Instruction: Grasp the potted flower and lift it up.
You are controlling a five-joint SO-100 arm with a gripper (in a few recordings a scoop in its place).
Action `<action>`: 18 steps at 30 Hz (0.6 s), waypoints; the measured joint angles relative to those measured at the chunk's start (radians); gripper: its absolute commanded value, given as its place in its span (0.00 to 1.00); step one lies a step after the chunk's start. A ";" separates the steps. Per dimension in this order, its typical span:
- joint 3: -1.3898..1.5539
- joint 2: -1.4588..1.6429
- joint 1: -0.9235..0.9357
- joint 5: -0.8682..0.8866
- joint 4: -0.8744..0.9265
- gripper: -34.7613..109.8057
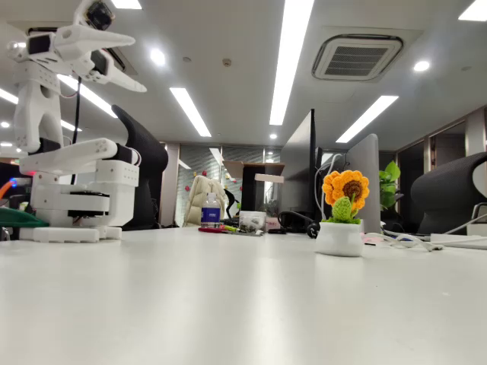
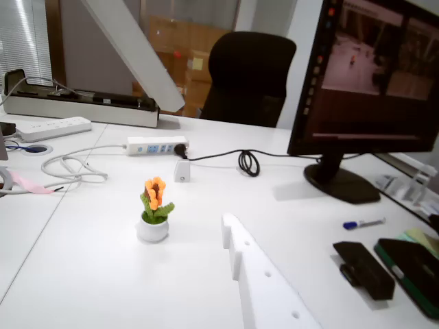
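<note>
Your pincer is raised high above the arm's base at the left of the fixed view, well apart from the potted flower. In the wrist view one white finger runs in from the lower edge and the other slants down from the top, with a wide gap between them: the jaws stand apart and hold nothing.

The potted flower stands upright on the white counter, at the right of the fixed view, with bare surface all round it. In the wrist view it sits left of centre, ahead of the lower finger and to its left.

Risks from here, as I judge them:
- The pot is small, round and probably light. If one finger touches before the other, you will likely push or tip it rather than grip it.
- If you close on the knitted petals or leaves, the soft yarn may give and the pot may slip out on the lift. Aim for the pot wall.
- The approach is long, so small aiming errors could grow. Centre the pot between the fingers before you descend.
- The power strip and its cable lie behind the flower; overshooting could snag them.

Containers: the white pot holds the sunflower and its green leaves. No soil can be made out.
</note>
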 measured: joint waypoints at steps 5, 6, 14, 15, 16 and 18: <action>0.026 -0.015 -0.021 -0.029 -0.037 0.65; 0.026 -0.025 -0.029 -0.040 -0.041 0.65; 0.041 -0.146 -0.029 -0.067 -0.133 0.66; 0.044 -0.161 -0.029 -0.075 -0.141 0.67; 0.044 -0.175 -0.031 -0.081 -0.146 0.67; 0.054 -0.209 -0.020 -0.086 -0.170 0.68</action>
